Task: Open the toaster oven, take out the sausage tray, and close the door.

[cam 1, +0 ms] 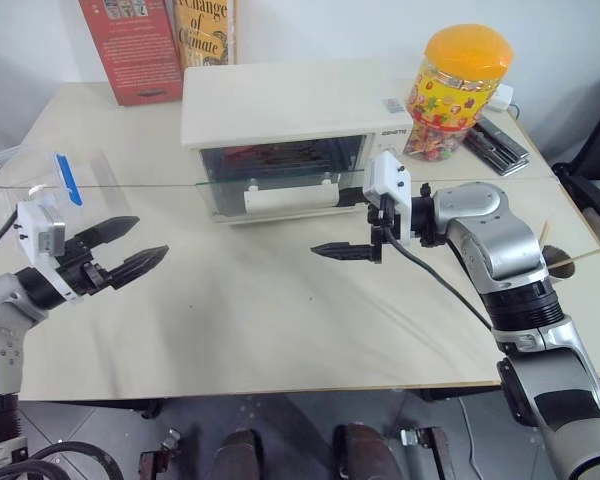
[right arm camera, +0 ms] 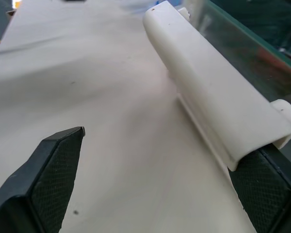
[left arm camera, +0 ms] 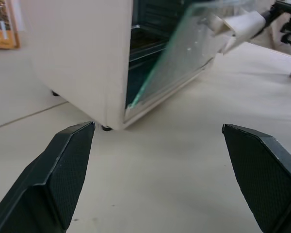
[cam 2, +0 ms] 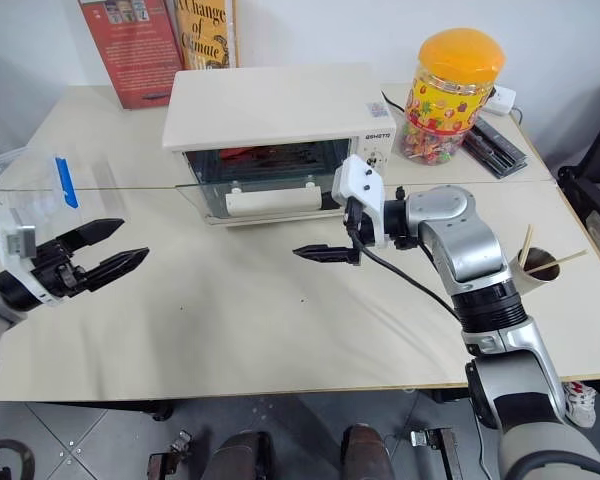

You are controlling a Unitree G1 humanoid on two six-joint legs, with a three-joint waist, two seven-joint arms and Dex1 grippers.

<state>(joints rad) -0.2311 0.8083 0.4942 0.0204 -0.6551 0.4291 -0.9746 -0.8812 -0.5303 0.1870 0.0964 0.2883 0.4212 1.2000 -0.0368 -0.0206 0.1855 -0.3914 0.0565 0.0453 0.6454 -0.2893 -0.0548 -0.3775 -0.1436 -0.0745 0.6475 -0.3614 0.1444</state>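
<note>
Cream-white toaster oven [cam 1: 295, 105] at the table's back — glass door [cam 1: 280, 170] ajar, bar handle [right arm camera: 213, 92] outward.

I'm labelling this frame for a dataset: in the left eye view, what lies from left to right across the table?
Clear plastic box with blue clip → left gripper → toaster oven → right gripper → orange-lidded candy jar → black remotes.

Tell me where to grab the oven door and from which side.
Grip the door's wide cream-white bar handle, coming from the front. It stands off the glass on two posts, so one finger of the right tool can probably slip behind it.
</note>
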